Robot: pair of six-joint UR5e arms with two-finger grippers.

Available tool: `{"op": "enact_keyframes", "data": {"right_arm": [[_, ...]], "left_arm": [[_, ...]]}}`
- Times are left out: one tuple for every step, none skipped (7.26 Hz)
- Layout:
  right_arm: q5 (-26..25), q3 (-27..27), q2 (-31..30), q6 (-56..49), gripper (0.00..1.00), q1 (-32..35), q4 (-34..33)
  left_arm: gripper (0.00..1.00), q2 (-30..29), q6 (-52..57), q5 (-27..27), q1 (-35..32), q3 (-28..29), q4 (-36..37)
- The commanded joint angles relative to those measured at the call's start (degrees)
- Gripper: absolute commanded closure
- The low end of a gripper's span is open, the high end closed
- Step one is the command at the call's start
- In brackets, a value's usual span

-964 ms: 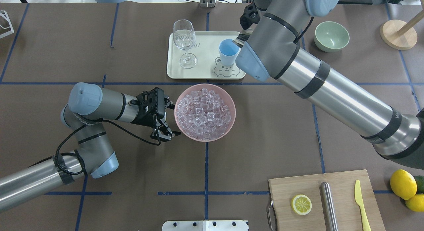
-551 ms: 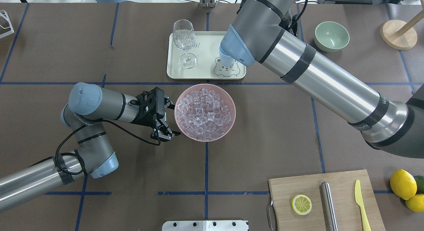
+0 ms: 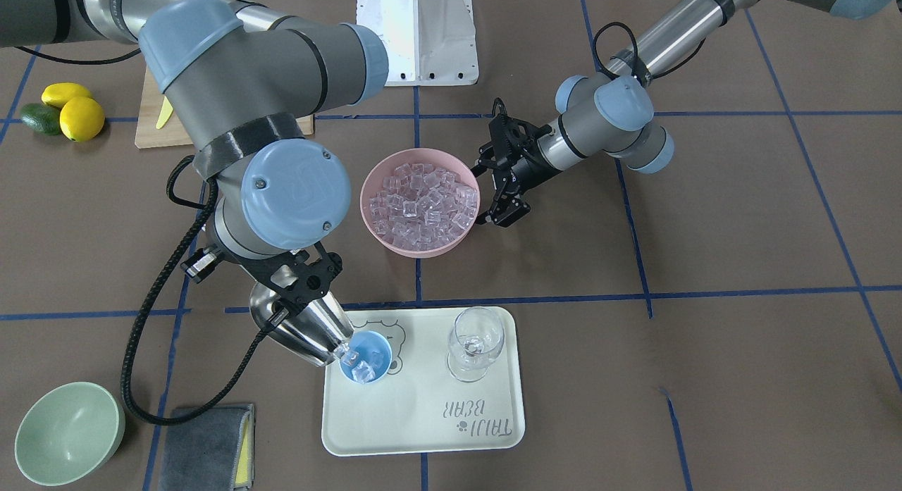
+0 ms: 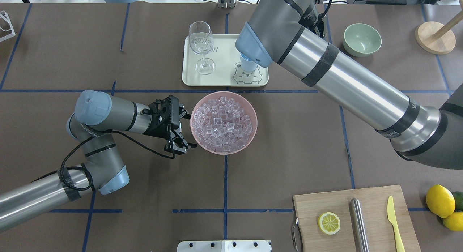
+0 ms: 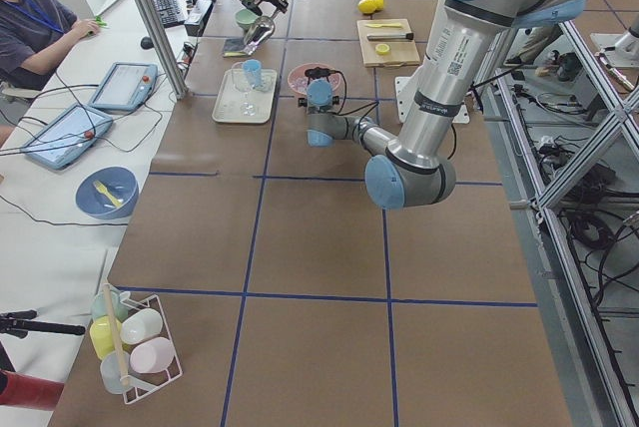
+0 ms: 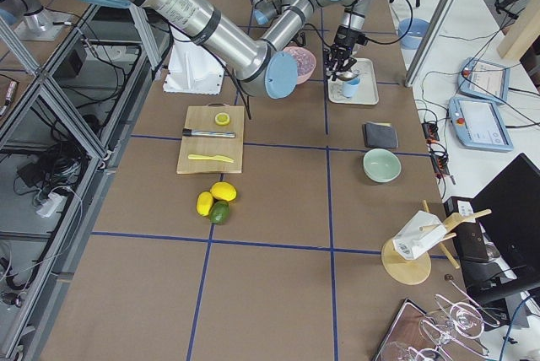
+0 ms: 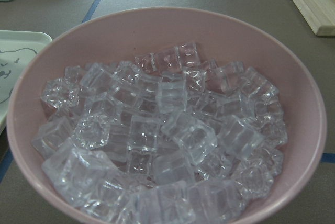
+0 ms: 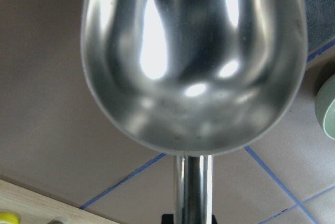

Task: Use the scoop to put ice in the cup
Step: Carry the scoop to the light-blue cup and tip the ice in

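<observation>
Checking my feeds: the right gripper is clamped on the handle of the scoop. The scoop is tipped steeply, mouth down, with its lip right at the rim of the cup. The cup stands upright on a cream tray near the middle of the far edge of the table, on the operators' side. A stemmed glass stands beside it on the same tray. A few cubes of ice sit in the cup. Lots more ice fills a pink bowl around the table's centre, just on the robot's side of the tray. My left gripper hangs at the bowl's rim on the side toward the table's left edge, fingers spread, pinching nothing. I can't tell if it touches the rim.
</observation>
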Motion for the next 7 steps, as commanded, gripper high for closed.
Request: {"op": "enact_keyframes", "data": {"right_arm": [[-0.08, -0.05, -0.05, -0.79, 1.0, 0.03, -0.01], [-0.08, 0.04, -0.05, -0.8, 1.0, 0.03, -0.01], [-0.08, 0.04, 0.03, -0.8, 1.0, 0.03, -0.01], [0.01, 0.12, 0.12, -0.8, 1.0, 0.03, -0.01], [0.18, 0.3, 0.21, -0.8, 1.0, 0.03, -0.01], [0.71, 0.39, 0.38, 0.07, 1.0, 0.56, -0.27], [2.02, 0.74, 0.47, 0.87, 1.0, 2.04, -0.36]], "left_arm": [[0.0, 0.0, 0.0, 0.0, 0.0, -0.07, 0.0], [0.0, 0.09, 0.0, 0.0, 0.0, 0.01, -0.35], [0.0, 0.09, 0.0, 0.0, 0.0, 0.01, -0.35], [0.0, 0.09, 0.0, 0.0, 0.0, -0.07, -0.35], [0.0, 0.09, 0.0, 0.0, 0.0, -0.07, -0.35], [0.0, 0.09, 0.0, 0.0, 0.0, 0.01, -0.35], [0.0, 0.18, 0.0, 0.0, 0.0, 0.01, -0.35]]}}
